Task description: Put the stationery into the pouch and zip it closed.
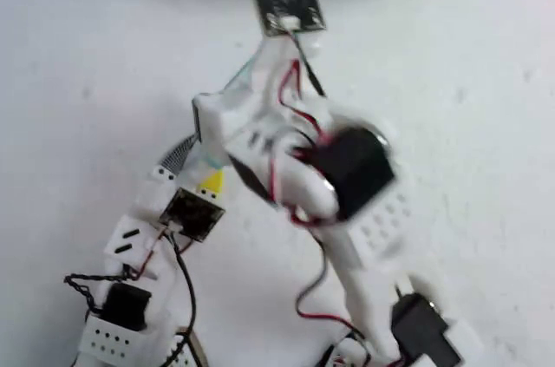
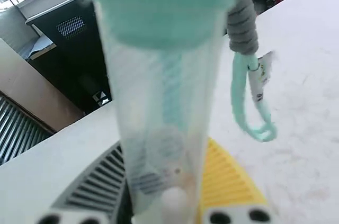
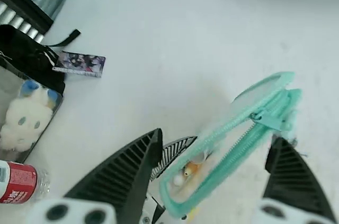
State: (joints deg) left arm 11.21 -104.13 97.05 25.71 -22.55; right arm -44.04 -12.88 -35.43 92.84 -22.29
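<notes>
Between the grey ribbed finger (image 2: 92, 187) and the yellow finger (image 2: 228, 181) of the left gripper (image 2: 161, 184), the pouch (image 2: 164, 102) is clamped and stands on edge over the white table (image 3: 185, 33). The right gripper (image 3: 217, 139) straddles the pouch's zip edge with its black jaws apart, touching nothing. The zip slider (image 3: 260, 116) sits near one end of the track.

Hazards: The pouch wall is thin, clear, glossy film. It is likely to buckle or slip out of the left clamp if the slider is pulled hard. The slider is small, so a jaw closing off-centre would pinch the mint trim instead. The cord loop (image 2: 249, 102) and its tag (image 2: 262, 78) hang free and could snag. Whether the teeth are fully joined cannot be told.

Materials: The pouch is flat and rectangular, with mint fabric binding and a fine-toothed zip. Small rounded items (image 3: 186, 171) lie inside. The cord is soft and braided, with a grey wrap.
</notes>
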